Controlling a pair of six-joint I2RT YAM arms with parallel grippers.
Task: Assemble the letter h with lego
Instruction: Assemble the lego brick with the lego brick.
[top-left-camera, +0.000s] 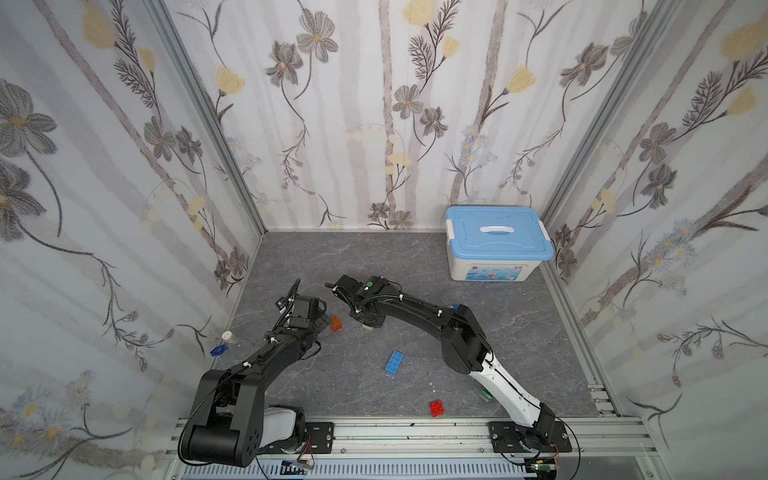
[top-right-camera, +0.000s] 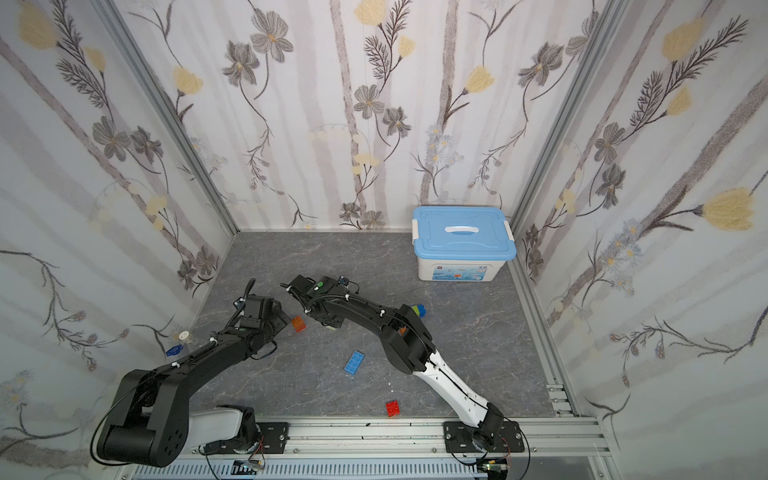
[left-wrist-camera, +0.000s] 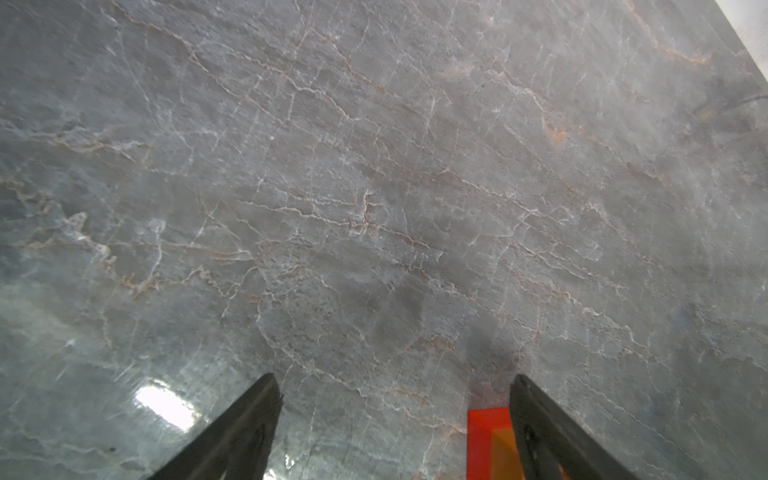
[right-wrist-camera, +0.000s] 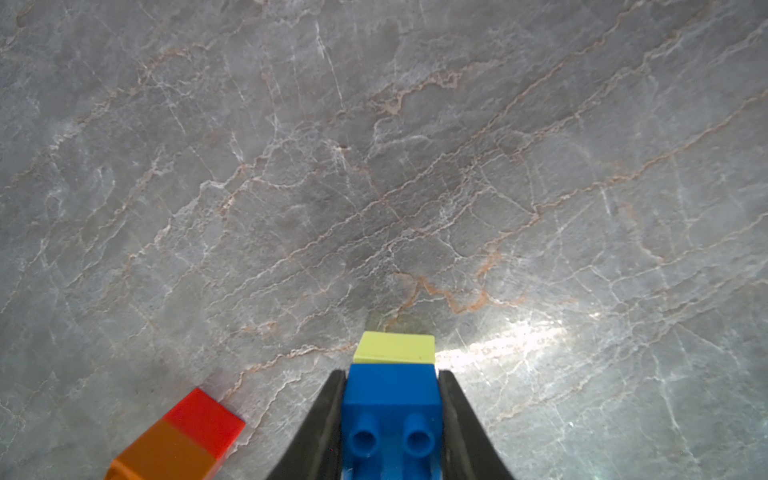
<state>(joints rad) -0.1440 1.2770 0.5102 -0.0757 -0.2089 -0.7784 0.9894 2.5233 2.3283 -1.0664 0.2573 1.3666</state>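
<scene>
1. Two bricks ride in the right gripper (right-wrist-camera: 390, 374). Its jaws are pinched narrow on a blue brick (right-wrist-camera: 390, 392), and a lime brick (right-wrist-camera: 394, 347) clings to the blue one beyond the tips, low over the table (right-wrist-camera: 374, 166). Only the blue one is clamped, so an angled press could, I judge, pop the lime one off.
2. The left gripper (left-wrist-camera: 394, 378) is spread wide and holds nothing. The red-and-orange stack (left-wrist-camera: 488, 440) lies on the table just inside one finger (left-wrist-camera: 540, 424), far from the other. Closing from here would likely shove or twist the stack rather than grip it squarely.
3. Both wrists sit near each other over the left part of the table in both top views, with the stack between them. A careless move could knock arm against arm.
4. Other lego lies loose: a long light-blue brick (top-left-camera: 394, 362) mid-table and a red brick (top-left-camera: 436, 408) near the front rail (top-left-camera: 415, 432), both well apart from the grippers. No h shape shows yet.
5. Hidden or unclear:
   - In the top views the wrists cover both grippers' tips.
   - A green brick (top-left-camera: 485, 392) is half under the right forearm.
   - The stack is cut off at the edge of both wrist views.
   - Whether the lime brick touches the table I cannot tell.
</scene>
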